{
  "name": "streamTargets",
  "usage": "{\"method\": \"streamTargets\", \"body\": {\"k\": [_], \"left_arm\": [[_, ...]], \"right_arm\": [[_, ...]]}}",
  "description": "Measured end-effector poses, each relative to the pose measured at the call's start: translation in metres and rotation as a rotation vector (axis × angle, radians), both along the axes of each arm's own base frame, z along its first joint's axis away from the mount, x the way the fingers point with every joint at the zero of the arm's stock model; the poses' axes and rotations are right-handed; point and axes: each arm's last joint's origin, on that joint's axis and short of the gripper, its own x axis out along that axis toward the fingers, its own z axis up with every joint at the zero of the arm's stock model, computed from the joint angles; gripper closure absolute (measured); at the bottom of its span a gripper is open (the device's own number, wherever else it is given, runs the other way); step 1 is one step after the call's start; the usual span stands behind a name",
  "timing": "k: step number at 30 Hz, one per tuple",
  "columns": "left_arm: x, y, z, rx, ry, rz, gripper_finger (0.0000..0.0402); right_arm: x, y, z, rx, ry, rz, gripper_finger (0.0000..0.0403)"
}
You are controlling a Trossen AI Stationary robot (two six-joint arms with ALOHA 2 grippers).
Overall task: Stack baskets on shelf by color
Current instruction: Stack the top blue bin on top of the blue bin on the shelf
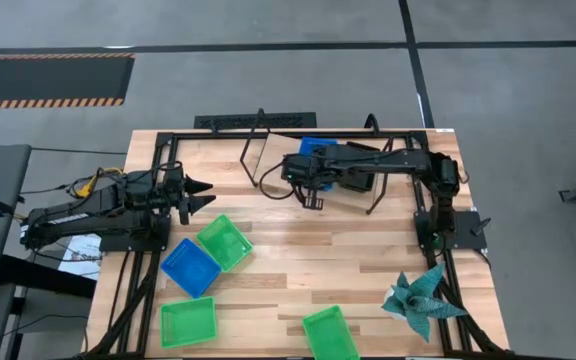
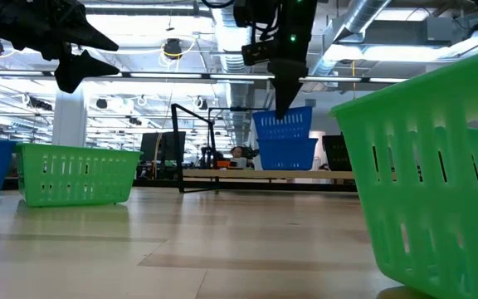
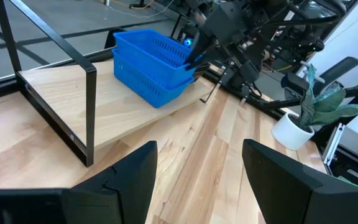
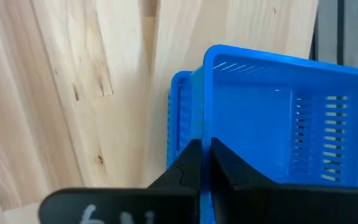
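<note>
Spanning the frame: table (image 1: 298, 250), light wood in a black rail frame; a wide bare stretch runs between the two arms.
Shelf: shelf (image 3: 123, 106), pale board on thin black legs at the table's far edge; its half toward the left arm is bare.
Blue stack: two blue baskets (image 3: 151, 65) nested near the middle of the shelf; the upper one sits tilted in the lower.
Loose baskets: green basket (image 1: 225, 242) touching blue basket (image 1: 189, 267) in front of the left arm; two more green ones (image 1: 187, 322) (image 1: 330, 333) at the near edge.
Right end effector: right end effector (image 4: 204, 163) above the stack, fingers nearly together astride the upper basket's near wall; whether they clamp it I cannot tell.
Left end effector: left end effector (image 3: 197, 180) spread wide, holding nothing, over the table's left side, well apart from the shelf.
</note>
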Motion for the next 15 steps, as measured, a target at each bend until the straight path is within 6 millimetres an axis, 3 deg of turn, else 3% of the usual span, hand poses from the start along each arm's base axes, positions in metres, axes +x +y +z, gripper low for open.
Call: {"method": "streamTargets", "body": {"k": [15], "left_arm": [[0.0, 0.0, 0.0, 0.002, 0.001, -0.001, 0.0175]], "right_arm": [[-0.002, -0.013, -0.001, 0.1, -0.022, -0.026, 0.0361]]}}
